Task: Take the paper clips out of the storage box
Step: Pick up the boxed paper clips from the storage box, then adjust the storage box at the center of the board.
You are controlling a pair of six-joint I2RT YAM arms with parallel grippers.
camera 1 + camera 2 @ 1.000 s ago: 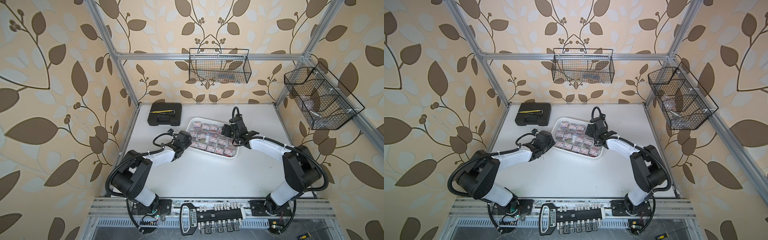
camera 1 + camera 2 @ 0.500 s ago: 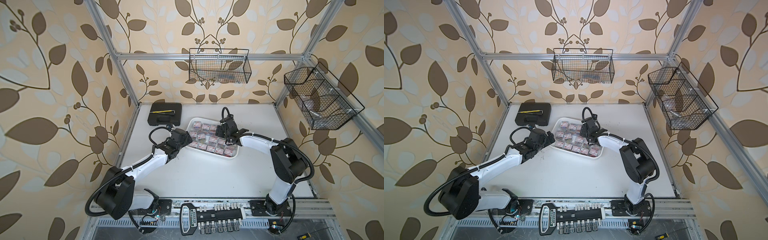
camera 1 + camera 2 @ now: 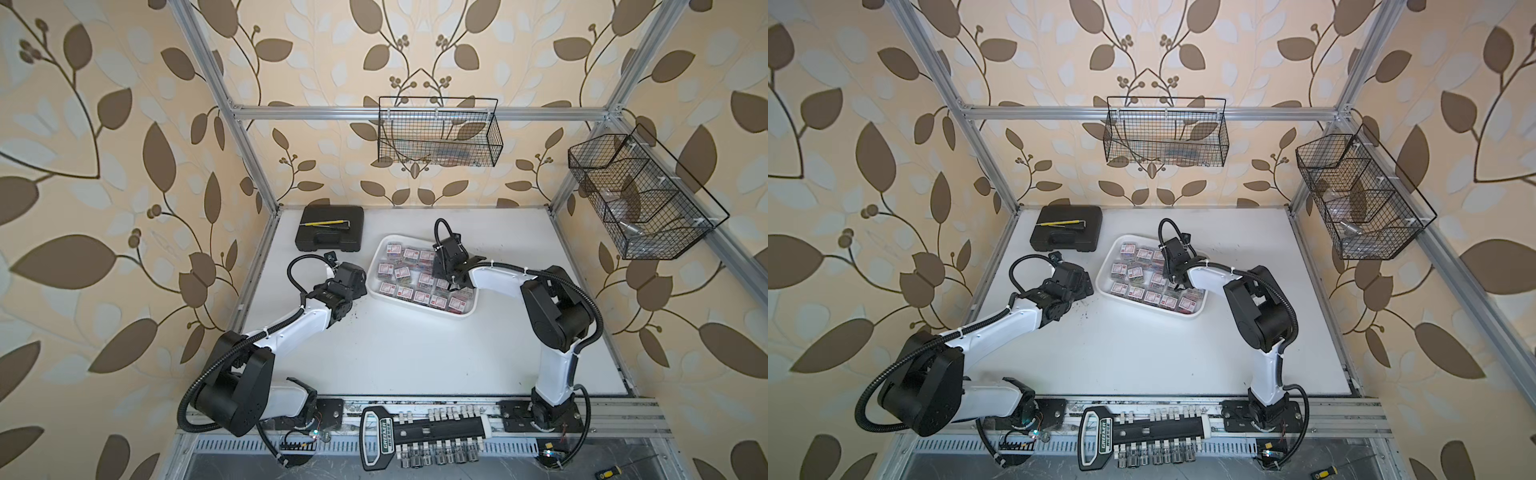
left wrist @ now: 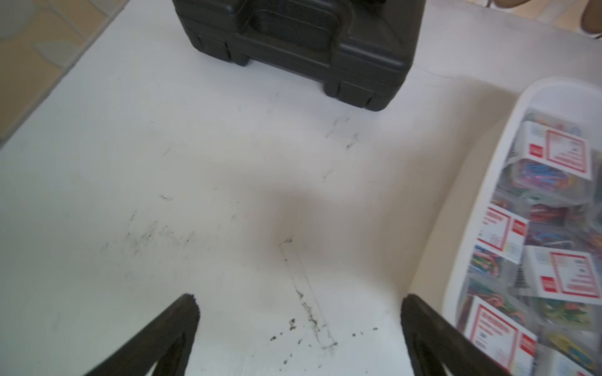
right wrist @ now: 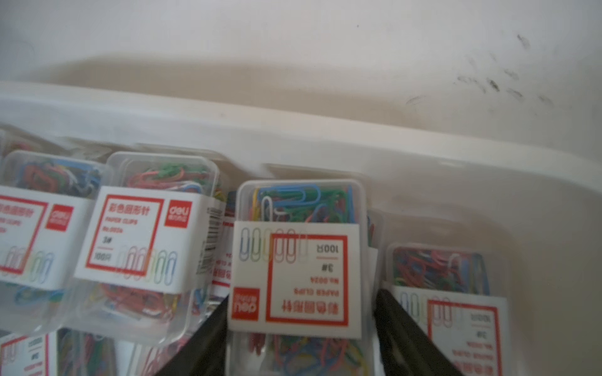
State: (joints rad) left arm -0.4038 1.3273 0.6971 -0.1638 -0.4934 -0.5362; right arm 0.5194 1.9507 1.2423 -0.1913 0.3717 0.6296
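The storage box (image 3: 415, 307) (image 3: 1142, 305) is a shallow white tray at mid-table, filled with paper clips (image 3: 401, 272) (image 3: 1133, 272) in small clear boxes with red-marked white labels. My right gripper (image 3: 446, 276) (image 5: 299, 302) reaches down into the tray. Its black fingers press both sides of one paper clip box (image 5: 303, 260), which sits among its neighbours. My left gripper (image 3: 353, 277) (image 4: 299, 302) hovers over bare table just left of the tray rim (image 4: 482, 195), open wide with nothing between its fingers.
A black hard case (image 3: 330, 232) (image 4: 309, 39) with a yellow tool on top lies at the back left. Two black wire baskets hang on the back wall (image 3: 440, 133) and the right wall (image 3: 640, 195). A socket rack (image 3: 424, 432) lies along the front rail.
My left gripper has opened wide beside the tray. My right gripper has moved down into the tray and narrowed its jaws onto a box.
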